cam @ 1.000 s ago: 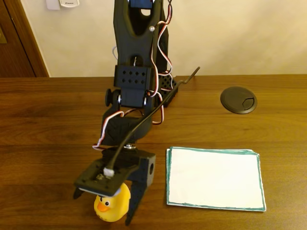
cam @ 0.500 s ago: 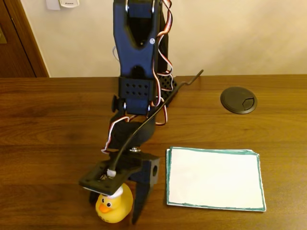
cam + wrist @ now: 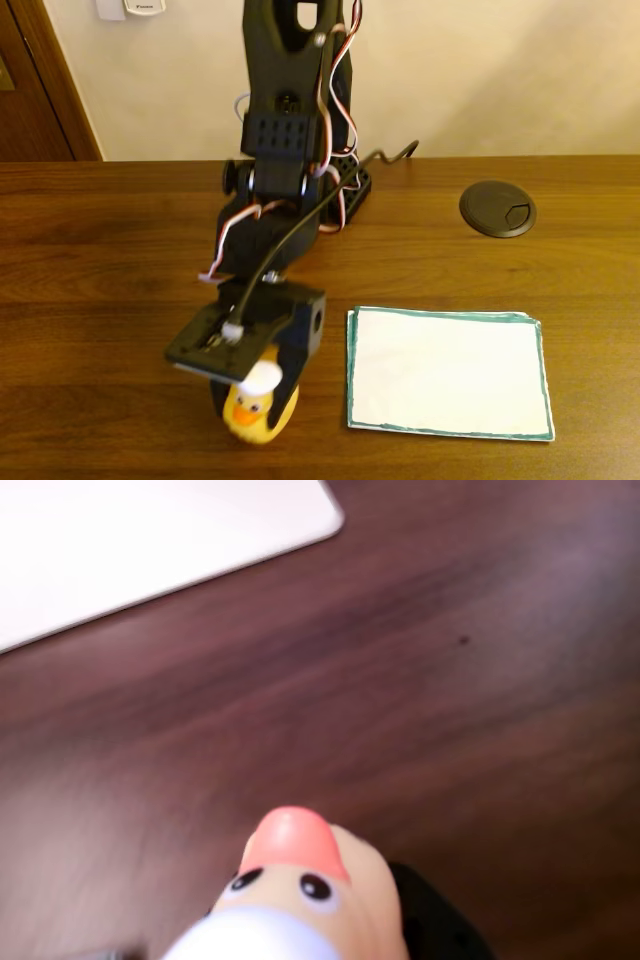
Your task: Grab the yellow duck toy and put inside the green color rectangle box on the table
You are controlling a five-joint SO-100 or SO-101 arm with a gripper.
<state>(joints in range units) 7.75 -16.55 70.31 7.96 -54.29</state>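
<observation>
The dark wooden surface (image 3: pixel 110 270) spreads under the tool (image 3: pixel 262 400), which hangs low near its front edge in the fixed view. To the tool's right in that view lies the green color rectangle box (image 3: pixel 448 372), flat and well apart from it. The tool's black fingers are closed on the yellow duck toy (image 3: pixel 260 410). In the wrist view the duck (image 3: pixel 300 890) faces forward, orange beak up.

We saw a yellow duck toy (image 3: pixel 262 415) with a white cap, orange beak and black eyes. The paper box (image 3: pixel 447 372) was white with a thin green edge. The table (image 3: pixel 100 280) was dark brown with stripy wood lines.
</observation>
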